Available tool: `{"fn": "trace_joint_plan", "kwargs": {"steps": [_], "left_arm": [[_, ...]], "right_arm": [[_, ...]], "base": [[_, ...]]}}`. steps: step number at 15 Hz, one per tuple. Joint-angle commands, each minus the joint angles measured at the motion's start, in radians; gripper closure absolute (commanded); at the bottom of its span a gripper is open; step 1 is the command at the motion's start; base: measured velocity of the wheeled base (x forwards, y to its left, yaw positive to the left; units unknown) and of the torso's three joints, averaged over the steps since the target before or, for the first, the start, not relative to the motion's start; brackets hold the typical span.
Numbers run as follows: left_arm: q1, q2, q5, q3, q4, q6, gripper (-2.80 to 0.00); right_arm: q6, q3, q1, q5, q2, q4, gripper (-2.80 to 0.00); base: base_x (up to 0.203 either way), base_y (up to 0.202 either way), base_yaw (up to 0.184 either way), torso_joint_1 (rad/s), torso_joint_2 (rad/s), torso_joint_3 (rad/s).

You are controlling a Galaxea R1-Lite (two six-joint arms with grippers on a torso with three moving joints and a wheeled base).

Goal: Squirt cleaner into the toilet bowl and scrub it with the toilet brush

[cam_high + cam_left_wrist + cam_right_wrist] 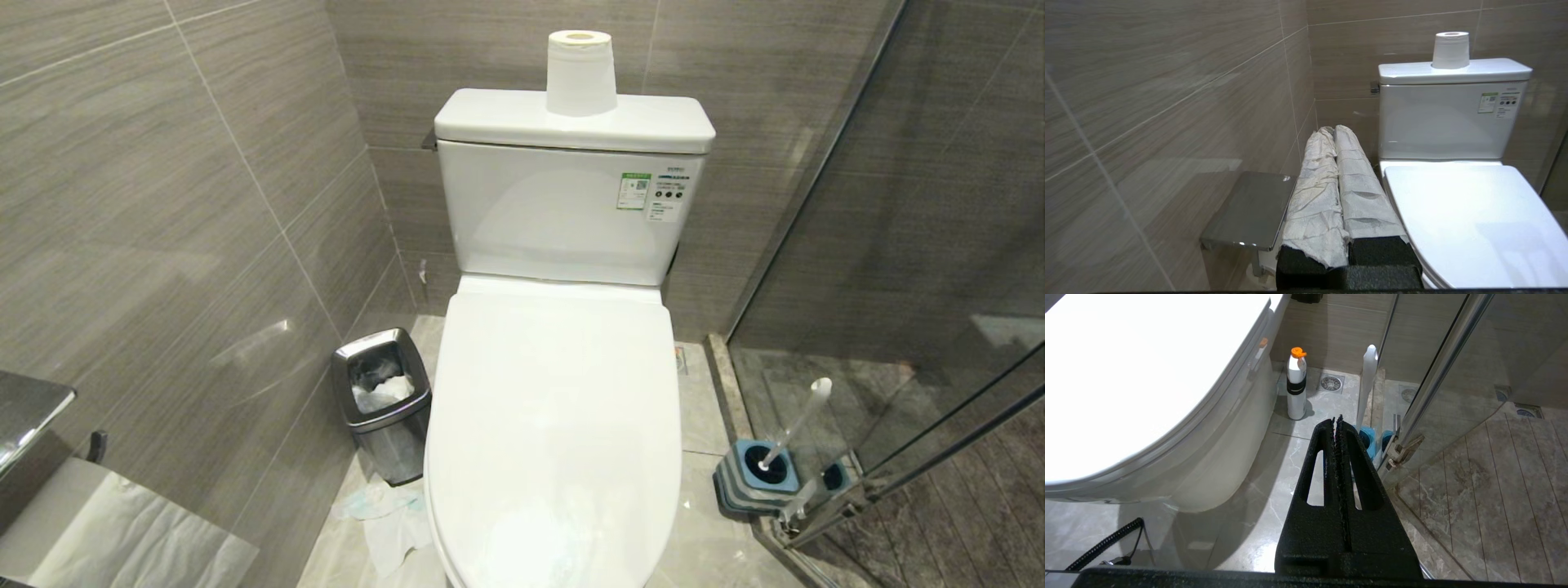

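Both grippers are sitting empty with jaws pressed together: the left gripper point(1334, 132), its fingers wrapped in paper, is hanging left of the toilet point(555, 425), whose lid is lying shut over the bowl. The right gripper point(1337, 422) is pointing toward the brush point(1367, 379) in its holder point(758, 475) by the glass door point(898, 245), near the cleaner bottle point(1296, 386), probably for easy reach.

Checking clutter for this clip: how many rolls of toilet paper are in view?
2: one paper roll stands upright on the tank lid, another hangs under the metal shelf on the left wall. Others may be hidden.

Tiled floor point(702, 425): toilet bowl point(555, 441), bin point(384, 404)
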Motion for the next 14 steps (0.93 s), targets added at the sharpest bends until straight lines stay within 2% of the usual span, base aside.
{"fn": "trace_joint_plan", "kwargs": {"steps": [1,4,11,14], "left_arm": [[0.001,-0.002,0.001,0.161,-0.172,0.014,0.0],[0.001,-0.002,0.006,0.401,-0.434,0.03,0.0],[0.0,-0.002,0.0,0.868,-0.827,0.043,0.0],[0.0,-0.002,-0.004,1.006,-0.911,0.044,0.0]], "right_arm": [[0.0,0.002,0.0,0.001,0.0,0.0,0.0],[0.0,0.002,0.0,0.001,0.0,0.0,0.0],[0.0,0.0,0.0,0.001,0.0,0.0,0.0],[0.0,0.002,0.0,0.001,0.0,0.001,0.0]], "base": [[0.0,0.0,0.0,0.0,0.0,0.0],[0.0,0.0,0.0,0.0,0.0,0.0],[0.0,0.0,0.0,0.0,0.0,0.0],[0.0,0.0,0.0,0.0,0.0,0.0]]}}
